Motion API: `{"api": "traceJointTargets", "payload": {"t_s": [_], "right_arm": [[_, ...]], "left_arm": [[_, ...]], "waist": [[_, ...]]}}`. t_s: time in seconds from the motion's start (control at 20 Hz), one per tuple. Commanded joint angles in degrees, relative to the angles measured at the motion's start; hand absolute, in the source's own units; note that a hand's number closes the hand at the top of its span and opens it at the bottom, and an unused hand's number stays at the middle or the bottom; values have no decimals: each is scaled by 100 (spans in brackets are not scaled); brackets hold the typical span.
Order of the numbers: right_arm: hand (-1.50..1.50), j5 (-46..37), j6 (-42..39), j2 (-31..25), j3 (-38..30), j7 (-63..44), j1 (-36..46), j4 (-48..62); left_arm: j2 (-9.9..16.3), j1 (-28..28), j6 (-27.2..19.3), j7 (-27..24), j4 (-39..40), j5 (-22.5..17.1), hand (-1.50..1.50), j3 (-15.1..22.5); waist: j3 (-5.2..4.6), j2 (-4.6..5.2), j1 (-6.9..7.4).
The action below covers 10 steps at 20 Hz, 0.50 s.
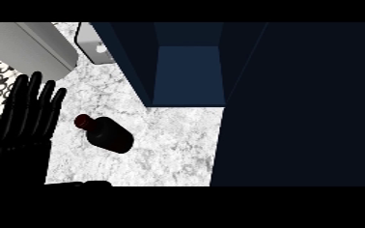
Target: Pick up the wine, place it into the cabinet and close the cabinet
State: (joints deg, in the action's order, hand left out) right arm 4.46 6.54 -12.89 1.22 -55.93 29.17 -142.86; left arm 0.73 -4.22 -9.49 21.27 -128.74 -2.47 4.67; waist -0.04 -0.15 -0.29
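Wine bottle (107, 133) (tilted) stands before open cabinet (187, 70).

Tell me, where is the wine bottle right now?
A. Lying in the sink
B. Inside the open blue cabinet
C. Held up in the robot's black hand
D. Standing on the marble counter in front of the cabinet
D: the dark wine bottle stands on the marble counter, in front of the open cabinet and just right of the open left hand, which is not touching it.

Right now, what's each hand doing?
Left hand: open, fingers straight, resting at the left edge, holding nothing.
Right hand: not in view.
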Motion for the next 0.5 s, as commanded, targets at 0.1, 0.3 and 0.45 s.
{"api": "traceJointTargets", "payload": {"t_s": [0.1,0.3,0.45], "right_arm": [[-150,271,65,26,75,-383,31,-582],[-150,136,171,21,66,-563,67,-749],[-150,581,-19,-38,-326,-287,-155,-731]], "left_arm": [[148,-266,308,-435,434,-251,-150,-359],[248,-511,624,-978,997,-587,-150,-672],[95,-820,671,-1417,1263,-440,-150,-515]], "waist": [[2,1,22],[-1,-2,14],[5,4,16]]}}
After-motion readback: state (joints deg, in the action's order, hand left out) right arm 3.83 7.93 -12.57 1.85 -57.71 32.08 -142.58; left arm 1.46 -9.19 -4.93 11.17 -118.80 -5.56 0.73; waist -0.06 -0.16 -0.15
